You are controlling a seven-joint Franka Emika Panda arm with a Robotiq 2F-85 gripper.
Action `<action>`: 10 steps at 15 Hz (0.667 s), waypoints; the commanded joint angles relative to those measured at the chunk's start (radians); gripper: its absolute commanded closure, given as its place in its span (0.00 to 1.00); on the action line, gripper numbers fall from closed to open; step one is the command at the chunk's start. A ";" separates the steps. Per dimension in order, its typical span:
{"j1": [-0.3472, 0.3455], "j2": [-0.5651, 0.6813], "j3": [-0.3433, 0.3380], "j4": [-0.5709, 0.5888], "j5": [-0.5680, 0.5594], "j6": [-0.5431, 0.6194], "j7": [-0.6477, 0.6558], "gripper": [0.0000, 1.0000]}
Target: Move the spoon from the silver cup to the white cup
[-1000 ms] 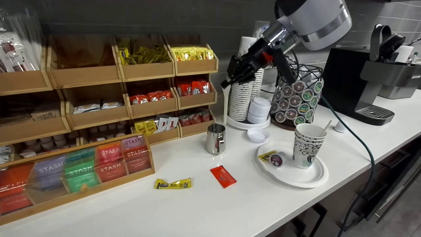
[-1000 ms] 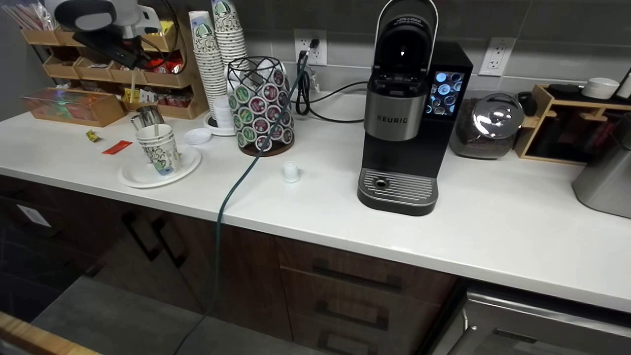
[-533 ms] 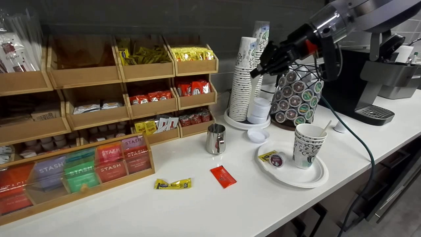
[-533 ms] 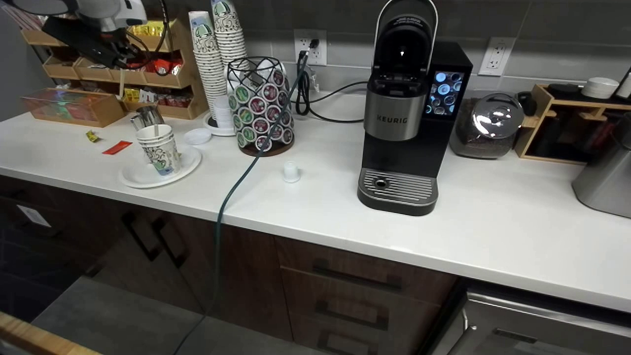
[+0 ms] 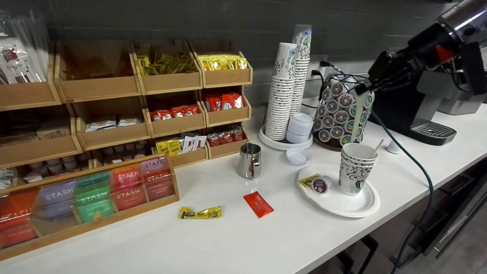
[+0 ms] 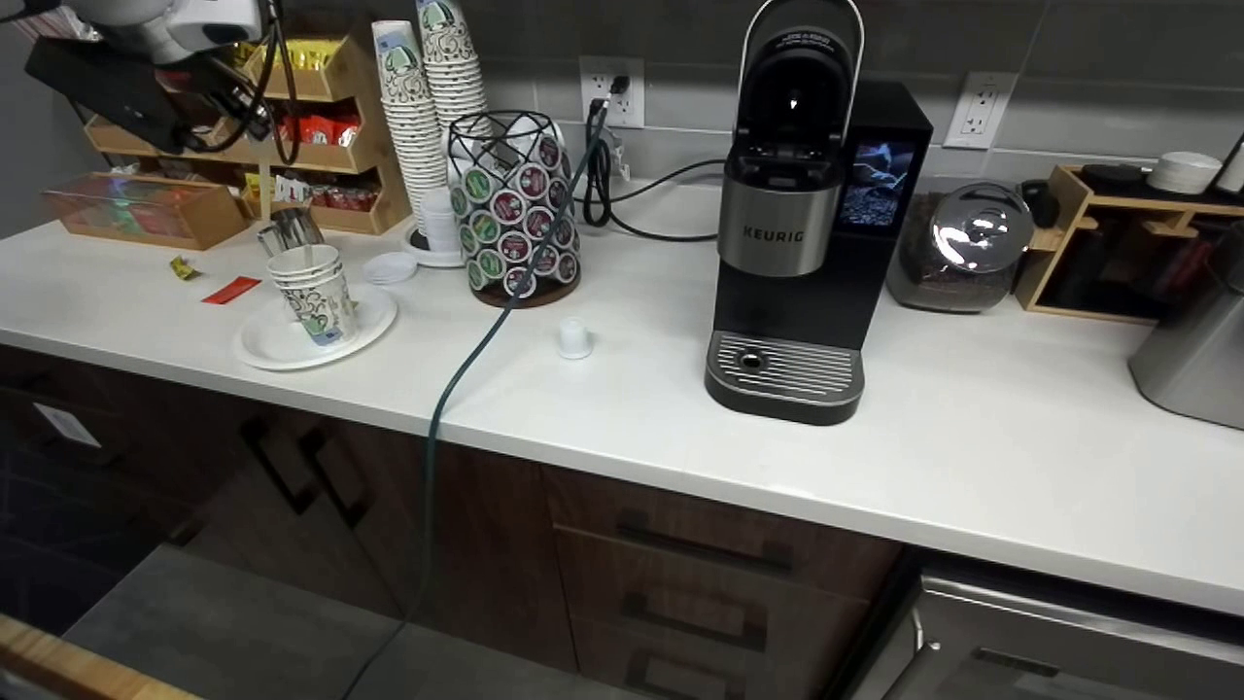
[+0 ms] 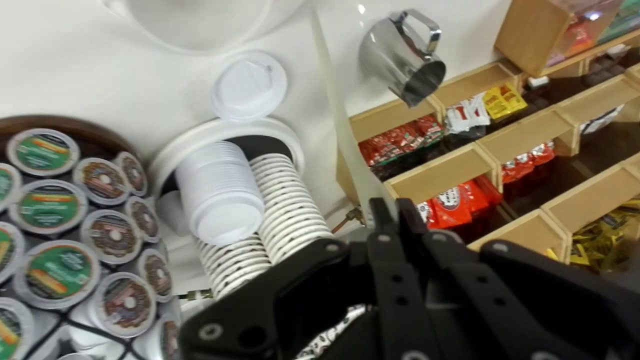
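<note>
The gripper (image 5: 361,90) is clamped on the spoon (image 5: 357,118), which hangs beneath it; lower down, the white cup (image 5: 354,171), containing a pale stick (image 5: 378,147), stands on a plate (image 5: 371,205), with the silver cup (image 5: 248,163) farther off and, beyond, wooden bins (image 5: 226,77) containing packets (image 5: 222,62).

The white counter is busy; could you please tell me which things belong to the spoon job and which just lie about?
Belong to the job:
long pale plastic spoon, held in the jaws
shiny cylindrical silver metal cup
short stack of patterned white paper cups, likely the target

Just lying about:
flat red rectangular packet
slim yellow packet
round white plastic lid
small maroon-topped pod
</note>
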 commanded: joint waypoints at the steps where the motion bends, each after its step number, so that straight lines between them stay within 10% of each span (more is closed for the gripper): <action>1: -0.036 -0.064 0.006 -0.096 -0.088 0.011 0.076 0.98; 8: -0.044 -0.005 0.081 -0.068 -0.114 0.149 0.142 0.98; 9: -0.054 0.005 0.097 -0.070 -0.142 0.172 0.174 0.68; 10: -0.058 0.011 0.104 -0.069 -0.163 0.170 0.196 0.68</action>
